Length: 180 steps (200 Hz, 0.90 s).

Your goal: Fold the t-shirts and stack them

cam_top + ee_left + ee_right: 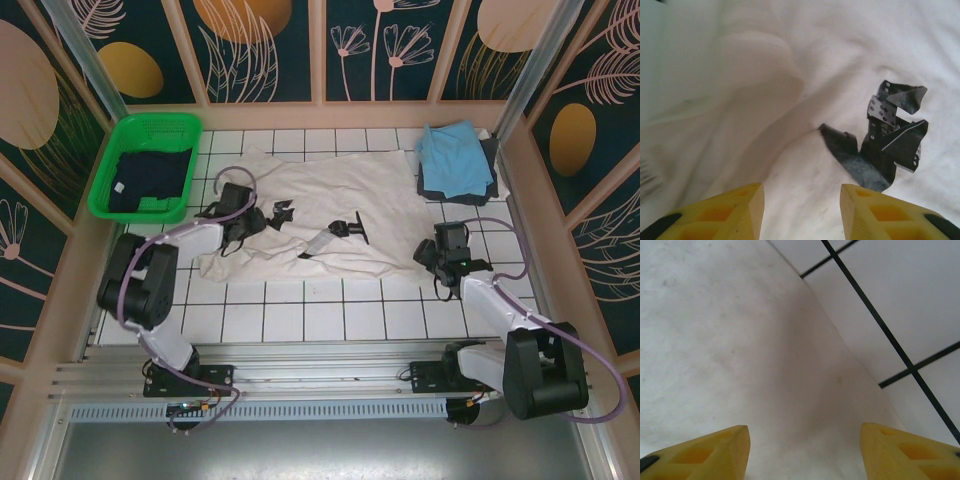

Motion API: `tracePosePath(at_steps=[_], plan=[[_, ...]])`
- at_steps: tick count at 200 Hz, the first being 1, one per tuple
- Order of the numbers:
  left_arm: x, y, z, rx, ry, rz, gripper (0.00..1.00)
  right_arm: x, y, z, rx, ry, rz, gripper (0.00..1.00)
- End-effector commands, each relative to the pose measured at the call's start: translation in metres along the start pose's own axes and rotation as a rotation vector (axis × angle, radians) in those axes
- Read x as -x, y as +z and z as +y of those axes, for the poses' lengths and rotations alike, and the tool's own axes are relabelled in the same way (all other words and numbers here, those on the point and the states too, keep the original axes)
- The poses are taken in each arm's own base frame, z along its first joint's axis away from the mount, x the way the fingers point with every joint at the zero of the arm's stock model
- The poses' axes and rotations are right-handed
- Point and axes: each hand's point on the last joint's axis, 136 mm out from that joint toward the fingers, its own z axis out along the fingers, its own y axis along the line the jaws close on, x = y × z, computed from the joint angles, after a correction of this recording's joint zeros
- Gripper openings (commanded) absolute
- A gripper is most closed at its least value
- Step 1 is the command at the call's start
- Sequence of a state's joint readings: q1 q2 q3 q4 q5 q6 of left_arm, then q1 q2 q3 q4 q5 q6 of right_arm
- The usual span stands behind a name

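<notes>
Basket: a green mesh basket sat at the far left corner of the table; a dark navy t-shirt lay bunched inside it.

Left gripper: the left gripper hung over the left part of the cream-white t-shirt, just right of the basket; in the left wrist view its 2 yellow fingers stood spread apart with nothing between them, and wrinkled white cloth lay beneath; whether the tips touched the cloth was hard to tell from that angle.

Cream-white t-shirt: it lay spread across the middle of the white tiled table, rumpled along its near edge; a black print showed on the cloth ahead and to the right of the left fingers.

Right gripper: the right gripper sat at the near right edge of the cream-white t-shirt; in the right wrist view the gripper had its 2 yellow fingers held wide apart, gripping nothing; the cloth lay under the left finger and bare tile ran beyond the shirt's edge on the right.

Stack: at the far right corner a light blue t-shirt rested on a dark grey t-shirt, whose edges showed at the near and right sides; the pile sat just beside the cream-white shirt's far right corner.
</notes>
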<state>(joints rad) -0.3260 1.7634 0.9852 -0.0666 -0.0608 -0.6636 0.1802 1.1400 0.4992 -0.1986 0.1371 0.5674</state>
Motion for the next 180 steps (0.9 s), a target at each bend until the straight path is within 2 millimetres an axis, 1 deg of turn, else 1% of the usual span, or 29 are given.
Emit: tracePosePath(at_steps=[1,28,37,59,73,87,121,137,155,168,180], plan=[[0.012,0.017,0.004,0.086,0.045,-0.008,0.41,-0.007,0.003,-0.009,-0.018,0.056,0.012,0.62],[0.02,0.033,0.007,0.15,0.072,-0.006,0.34,-0.007,0.003,-0.011,-0.02,0.056,0.007,0.62],[0.02,0.037,0.008,0.158,0.076,-0.003,0.3,-0.006,0.003,-0.012,-0.02,0.054,0.007,0.62],[0.02,0.04,0.012,0.181,0.077,0.002,0.24,-0.004,0.003,-0.012,-0.015,0.057,0.003,0.62],[0.019,0.038,0.014,0.194,0.074,0.005,0.24,-0.003,0.003,-0.015,-0.019,0.058,0.002,0.63],[0.016,0.036,0.02,0.216,0.064,0.012,0.27,-0.002,0.002,-0.017,-0.025,0.062,-0.002,0.64],[0.003,0.034,0.02,0.189,0.054,0.046,0.3,0.003,0.002,-0.023,-0.037,0.062,-0.014,0.62],[0.0,0.034,0.017,0.174,0.059,0.053,0.24,0.002,0.003,-0.025,-0.041,0.063,-0.008,0.62],[0.002,0.032,0.019,0.183,0.059,0.051,0.16,0.002,0.002,-0.026,-0.041,0.065,-0.006,0.62],[0.007,0.027,0.017,0.189,0.06,0.037,0.11,0.002,0.001,-0.027,-0.045,0.072,-0.01,0.62],[0.015,0.02,0.015,0.191,0.061,0.018,0.09,0.003,-0.002,-0.025,-0.033,0.078,-0.011,0.61]])
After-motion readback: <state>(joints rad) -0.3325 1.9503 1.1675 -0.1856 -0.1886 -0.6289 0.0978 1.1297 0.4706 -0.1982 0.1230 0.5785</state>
